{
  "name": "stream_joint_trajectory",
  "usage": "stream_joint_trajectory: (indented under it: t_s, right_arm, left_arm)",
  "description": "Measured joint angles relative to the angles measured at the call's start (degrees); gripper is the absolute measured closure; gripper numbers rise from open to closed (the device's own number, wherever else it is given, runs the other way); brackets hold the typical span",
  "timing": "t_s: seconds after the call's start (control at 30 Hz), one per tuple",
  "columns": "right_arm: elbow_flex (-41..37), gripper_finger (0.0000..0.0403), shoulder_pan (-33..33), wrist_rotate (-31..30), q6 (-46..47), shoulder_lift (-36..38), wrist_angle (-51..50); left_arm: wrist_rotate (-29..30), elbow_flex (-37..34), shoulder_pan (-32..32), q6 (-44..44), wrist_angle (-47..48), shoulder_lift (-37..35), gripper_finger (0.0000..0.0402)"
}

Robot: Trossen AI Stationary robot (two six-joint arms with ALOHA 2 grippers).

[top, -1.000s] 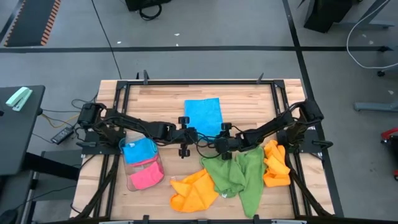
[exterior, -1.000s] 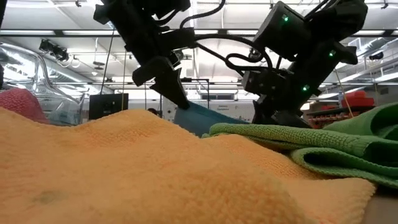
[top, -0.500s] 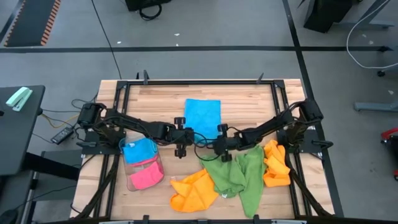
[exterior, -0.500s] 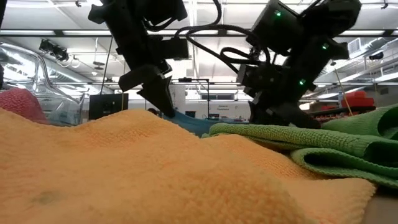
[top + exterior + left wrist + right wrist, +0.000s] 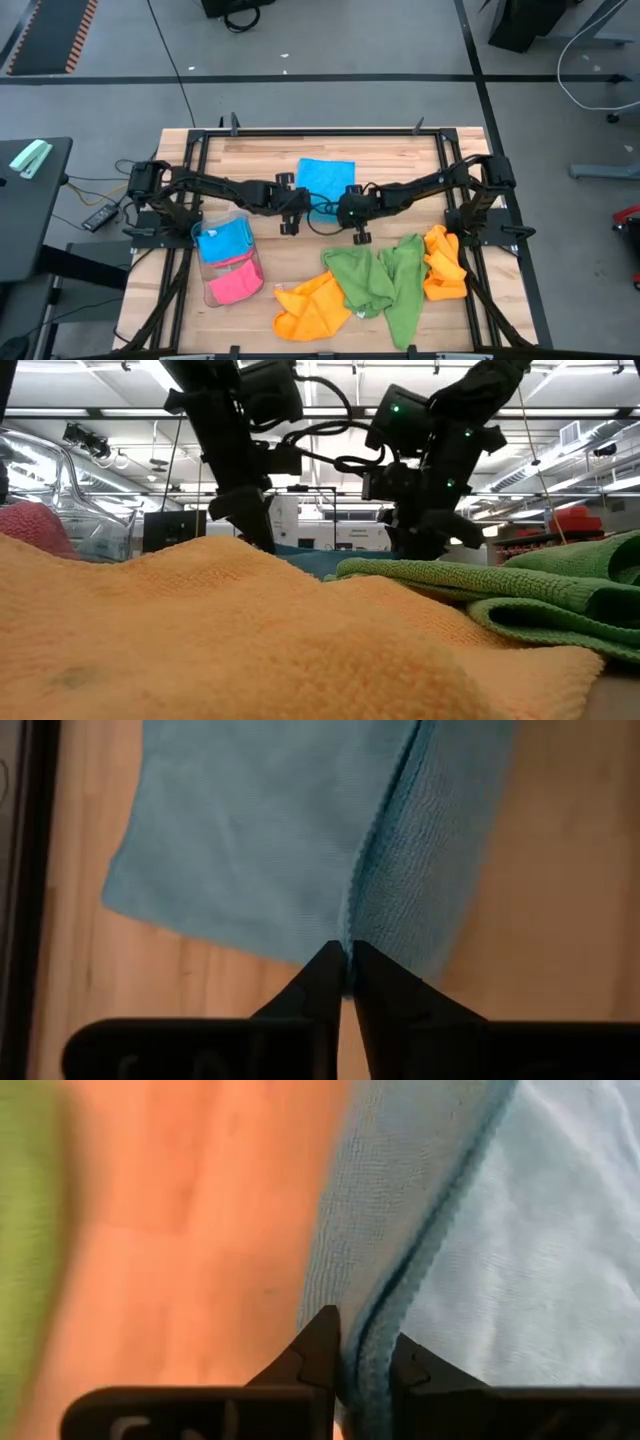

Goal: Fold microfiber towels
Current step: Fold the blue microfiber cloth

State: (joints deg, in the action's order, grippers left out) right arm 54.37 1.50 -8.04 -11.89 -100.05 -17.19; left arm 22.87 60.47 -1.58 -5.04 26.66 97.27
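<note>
Two dark robot arms meet over the middle of a wooden table (image 5: 270, 150), each pinching the near edge of a sky-blue microfiber towel (image 5: 325, 178) that lies spread toward the table's far side. The left gripper (image 5: 346, 970) has its fingers drawn nearly together on a raised fold of the blue cloth at one near corner. The right gripper (image 5: 358, 1352) is likewise clamped on the towel's hemmed edge at the opposite near corner, with a thin ridge of fabric caught between its fingers.

Other towels wait at the near side of the table: a green towel (image 5: 375, 280) lies crumpled beside an orange towel (image 5: 312, 305), and another orange cloth (image 5: 444, 262) is bunched at the right edge. A clear plastic tray (image 5: 228, 262) on the left holds a blue towel (image 5: 224, 240) and a pink towel (image 5: 236, 284).

The blue towel looks light, limp and soft. It puckers where it is pinched and would likely sag between the two holds once lifted, so even tension across the edge seems to matter. Its nap probably clings slightly to the wood and to itself, which should help a fold stay put. The hemmed corners, where both grippers now sit, appear the soundest places to take hold, since the stitched border gives the thin cloth some body.
</note>
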Motion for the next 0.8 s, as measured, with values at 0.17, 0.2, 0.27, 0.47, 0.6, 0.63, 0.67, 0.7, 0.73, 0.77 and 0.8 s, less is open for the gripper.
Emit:
stream_joint_trajectory:
  t_s: [0.17,0.2,0.27,0.47,0.6,0.63,0.67,0.7,0.73,0.77,0.8]
  right_arm:
    - [0.0,0.0364,3.1,1.4,0.0,0.0,-0.7]
    - [0.0,0.0364,3.5,1.5,0.0,0.0,-1.0]
    - [0.0,0.0364,4.1,1.5,-0.1,0.0,-1.2]
    - [0.0,0.0364,4.9,1.4,-2.4,0.0,-0.2]
    - [0.0,0.0363,5.2,1.3,-3.7,0.0,1.1]
    - [0.0,0.0362,5.2,1.3,-3.8,0.0,1.5]
    - [0.0,0.036,5.3,1.2,-4.0,0.0,1.8]
    - [0.0,0.0357,5.6,1.2,-4.4,0.0,2.0]
    - [0.0,0.0354,5.7,1.2,-4.7,-0.1,2.1]
    - [0.0,0.035,5.9,1.3,-4.8,-0.1,2.3]
    - [0.0,0.0346,6.1,1.3,-4.8,-0.1,2.3]
  left_arm:
    - [-5.9,0.0,-4.1,-1.6,-1.2,0.3,0.0387]
    - [-7.1,0.0,-4.9,-1.7,-2.0,0.8,0.0388]
    - [-8.2,-0.1,-6.0,-3.0,-2.2,1.7,0.0388]
    - [-8.3,0.0,-7.7,-4.7,-4.3,2.3,0.0375]
    - [-8.3,0.0,-8.7,-5.5,-4.2,2.3,0.0386]
    - [-8.3,0.0,-8.8,-5.8,-4.3,2.7,0.0388]
    - [-8.3,0.0,-8.9,-5.9,-4.4,3.0,0.0389]
    - [-8.4,0.0,-9.0,-5.9,-4.0,3.1,0.039]
    - [-8.4,0.0,-9.1,-5.9,-3.9,3.1,0.0389]
    - [-8.3,0.0,-9.2,-5.9,-4.6,3.3,0.0386]
    - [-8.3,0.0,-9.1,-6.1,-5.3,3.7,0.0381]
